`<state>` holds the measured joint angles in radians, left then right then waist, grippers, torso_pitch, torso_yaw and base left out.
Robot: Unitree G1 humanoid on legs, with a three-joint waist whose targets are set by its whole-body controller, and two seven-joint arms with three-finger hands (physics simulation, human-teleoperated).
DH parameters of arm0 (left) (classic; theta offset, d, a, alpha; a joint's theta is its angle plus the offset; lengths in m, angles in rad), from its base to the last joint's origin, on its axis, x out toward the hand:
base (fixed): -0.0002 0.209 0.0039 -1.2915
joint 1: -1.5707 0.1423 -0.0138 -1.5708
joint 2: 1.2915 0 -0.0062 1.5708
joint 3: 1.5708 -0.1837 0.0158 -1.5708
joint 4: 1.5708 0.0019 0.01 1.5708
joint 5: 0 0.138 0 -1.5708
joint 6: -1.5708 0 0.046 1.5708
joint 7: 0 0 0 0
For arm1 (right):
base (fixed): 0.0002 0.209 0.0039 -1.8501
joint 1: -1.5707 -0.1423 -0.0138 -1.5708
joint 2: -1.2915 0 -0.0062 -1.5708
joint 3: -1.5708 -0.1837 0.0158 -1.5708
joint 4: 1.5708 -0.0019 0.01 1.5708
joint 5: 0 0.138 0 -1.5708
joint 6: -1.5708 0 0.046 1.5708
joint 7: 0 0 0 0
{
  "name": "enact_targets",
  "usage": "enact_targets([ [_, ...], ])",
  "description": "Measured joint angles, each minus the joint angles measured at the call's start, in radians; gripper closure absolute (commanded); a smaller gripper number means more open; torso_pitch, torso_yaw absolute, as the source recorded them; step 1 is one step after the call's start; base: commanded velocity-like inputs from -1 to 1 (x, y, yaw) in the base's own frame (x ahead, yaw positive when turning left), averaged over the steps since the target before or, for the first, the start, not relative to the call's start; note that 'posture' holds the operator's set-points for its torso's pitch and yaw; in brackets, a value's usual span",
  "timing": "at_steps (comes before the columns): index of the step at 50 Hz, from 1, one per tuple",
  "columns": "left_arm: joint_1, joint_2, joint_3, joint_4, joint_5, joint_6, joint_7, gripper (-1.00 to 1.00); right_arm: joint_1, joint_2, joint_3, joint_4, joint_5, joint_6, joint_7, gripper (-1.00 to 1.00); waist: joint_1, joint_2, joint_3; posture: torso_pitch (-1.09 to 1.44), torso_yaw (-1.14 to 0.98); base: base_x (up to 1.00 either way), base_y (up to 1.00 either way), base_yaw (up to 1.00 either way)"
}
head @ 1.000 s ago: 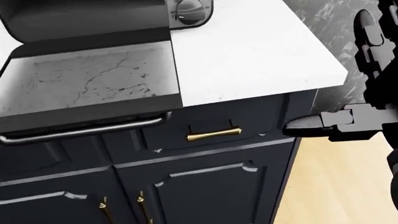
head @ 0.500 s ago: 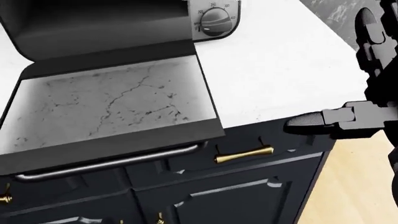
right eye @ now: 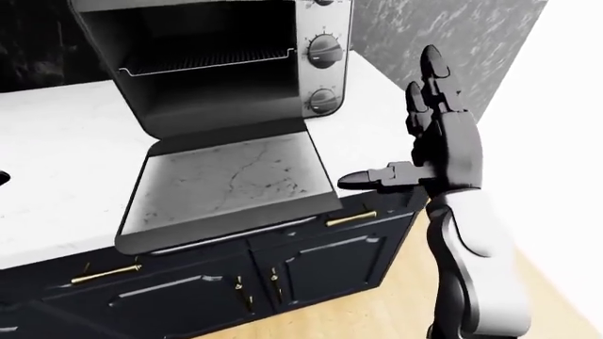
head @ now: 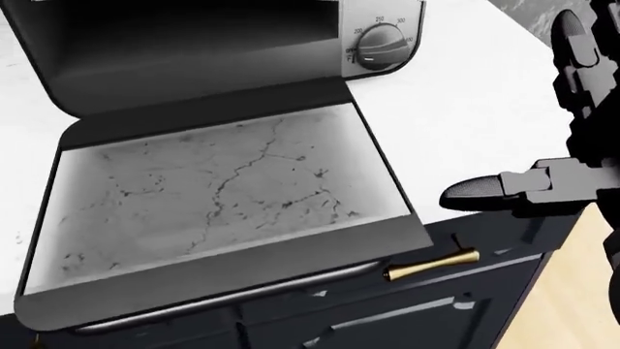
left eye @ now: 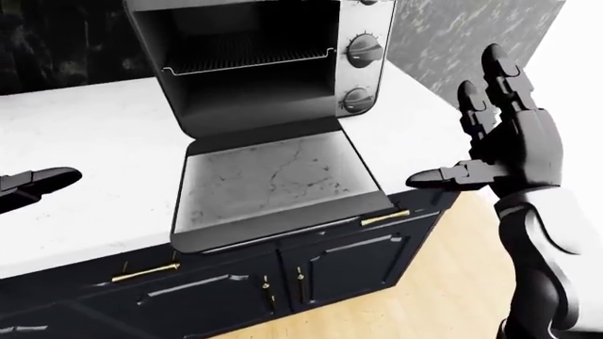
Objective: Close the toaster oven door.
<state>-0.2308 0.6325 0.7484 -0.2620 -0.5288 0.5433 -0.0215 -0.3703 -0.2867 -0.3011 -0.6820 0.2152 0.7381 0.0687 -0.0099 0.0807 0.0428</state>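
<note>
On the white surface (left eye: 85, 148) beside a dark marbled wall, the toaster oven (left eye: 259, 63) stands with its door (left eye: 273, 187) dropped flat, hinged at the oven's base and overhanging the surface's edge above the dark cabinets (left eye: 283, 275). A wire rack (left eye: 249, 62) shows inside the oven's cavity, and at least three knobs (left eye: 363, 51) sit on the oven's right panel. The door's bar handle (head: 232, 299) runs along the door's free edge, just above a brass drawer pull (head: 431, 266).

Over the last second the whole head view has slid: the oven door now sits further right and fills more of the picture, so the camera has moved closer and the robot has shifted toward the oven, while the door itself has not risen. The right hand (left eye: 504, 152) holds its place to the right of the door, fingers released and spread, thumb pointing toward the door, touching nothing. The left hand (left eye: 33, 185) shows only as dark fingertips left of the door; I cannot tell its state.

The closing itself seems not yet begun; the robot looks better placed to get a hand under the handle.
</note>
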Motion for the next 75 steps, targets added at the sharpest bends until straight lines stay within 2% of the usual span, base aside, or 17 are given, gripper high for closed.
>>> enact_targets([
  [5, 0.01, -0.009, 0.004, 0.018, 0.006, 0.013, 0.009, -1.0, 0.014, 0.008, 0.019, 0.018, 0.012, 0.016, 0.012, -1.0, 0.015, -0.012, 0.004, 0.0, 0.0, 0.11, 0.01, 0.0],
  [15, 0.002, -0.005, 0.004, 0.001, 0.002, 0.013, 0.008, -1.0, -0.005, -0.006, 0.0, 0.002, 0.016, 0.005, 0.005, -1.0, 0.02, -0.125, -0.006, 0.0, 0.0, 0.11, 0.0, 0.0],
  [17, 0.006, -0.015, -0.009, -0.001, -0.001, 0.014, 0.004, -1.0, 0.004, -0.007, -0.012, 0.012, 0.013, 0.006, 0.001, -1.0, 0.008, -0.102, 0.002, 0.0, 0.0, 0.11, 0.0, 0.0],
  [22, 0.005, -0.012, -0.013, 0.001, -0.004, 0.02, -0.003, -1.0, 0.002, -0.011, -0.023, 0.023, 0.013, 0.02, -0.009, -1.0, 0.003, -0.078, 0.0, 0.0, 0.0, 0.12, 0.0, 0.0],
  [27, 0.0, -0.004, -0.001, -0.013, -0.002, 0.01, 0.0, -1.0, -0.007, -0.018, -0.023, 0.017, 0.021, 0.0, -0.009, -1.0, -0.002, 0.002, 0.001, 0.0, 0.0, 0.13, 0.0, 0.0],
  [33, 0.01, -0.009, 0.007, 0.011, 0.006, 0.018, 0.008, -1.0, 0.002, -0.01, 0.002, 0.039, 0.031, 0.01, -0.003, -1.0, 0.018, -0.019, 0.003, 0.0, 0.0, 0.13, 0.0, 0.0],
  [38, 0.006, -0.005, 0.007, -0.004, 0.004, 0.012, 0.006, -1.0, -0.008, -0.016, -0.012, 0.02, 0.028, -0.002, -0.01, -1.0, 0.021, -0.083, 0.005, 0.0, 0.0, 0.13, 0.0, 0.0],
  [40, 0.003, -0.002, 0.007, -0.005, 0.004, 0.011, 0.006, -1.0, -0.012, -0.02, -0.013, 0.018, 0.03, -0.005, -0.01, -1.0, 0.021, -0.122, -0.004, 0.0, 0.0, 0.12, 0.0, 0.0],
  [42, 0.006, -0.016, -0.005, -0.009, 0.001, 0.012, 0.003, -1.0, -0.006, -0.025, -0.024, 0.029, 0.028, -0.006, -0.013, -1.0, 0.006, -0.103, -0.001, 0.0, 0.0, 0.11, 0.0, 0.0],
  [45, 0.006, -0.013, -0.014, -0.002, -0.003, 0.02, -0.002, -1.0, -0.009, -0.028, -0.027, 0.054, 0.006, -0.018, -0.025, -1.0, -0.002, -0.099, 0.009, 0.0, 0.0, 0.0, 0.0, 0.0],
  [49, -0.001, -0.006, -0.009, -0.007, -0.004, 0.019, -0.001, -1.0, -0.023, -0.029, -0.021, 0.074, -0.018, -0.044, -0.041, -1.0, -0.009, -0.041, 0.015, 0.0, 0.0, 0.0, 0.0, 0.0],
  [53, 0.001, -0.004, 0.001, -0.004, -0.003, 0.02, 0.004, -1.0, -0.029, -0.021, 0.004, 0.123, -0.061, -0.062, -0.07, -1.0, -0.003, -0.057, 0.013, 0.0, 0.0, 0.0, 0.0, 0.0],
  [62, -0.005, -0.006, -0.015, 0.005, -0.005, 0.025, 0.003, -1.0, -0.033, -0.044, -0.054, 0.131, -0.015, -0.05, -0.13, -1.0, 0.008, -0.069, -0.003, 0.0, 0.0, 0.0, 0.0, 0.28],
  [66, 0.002, -0.003, -0.009, -0.002, -0.008, 0.027, -0.002, -1.0, -0.035, -0.047, -0.039, 0.122, -0.012, -0.046, -0.138, -1.0, 0.031, -0.078, 0.002, 0.0, 0.0, 0.0, 0.0, 1.0],
  [71, 0.004, 0.002, 0.02, -0.005, 0.002, 0.014, 0.008, -1.0, -0.039, -0.039, -0.018, 0.124, -0.006, -0.044, -0.123, -1.0, 0.05, -0.114, 0.02, 0.0, 0.0, 0.0, 0.0, 1.0],
  [73, 0.006, -0.006, 0.008, -0.008, 0.001, 0.015, 0.007, -1.0, -0.035, -0.038, -0.038, 0.138, -0.003, -0.041, -0.131, -1.0, 0.044, -0.11, 0.015, 0.0, 0.0, 0.0, 0.0, 1.0],
  [75, 0.005, -0.006, -0.003, -0.005, -0.002, 0.019, 0.003, -1.0, -0.043, -0.043, -0.051, 0.151, -0.006, -0.035, -0.156, -1.0, 0.049, -0.126, 0.004, 0.0, 0.0, 0.0, 0.0, 0.5],
])
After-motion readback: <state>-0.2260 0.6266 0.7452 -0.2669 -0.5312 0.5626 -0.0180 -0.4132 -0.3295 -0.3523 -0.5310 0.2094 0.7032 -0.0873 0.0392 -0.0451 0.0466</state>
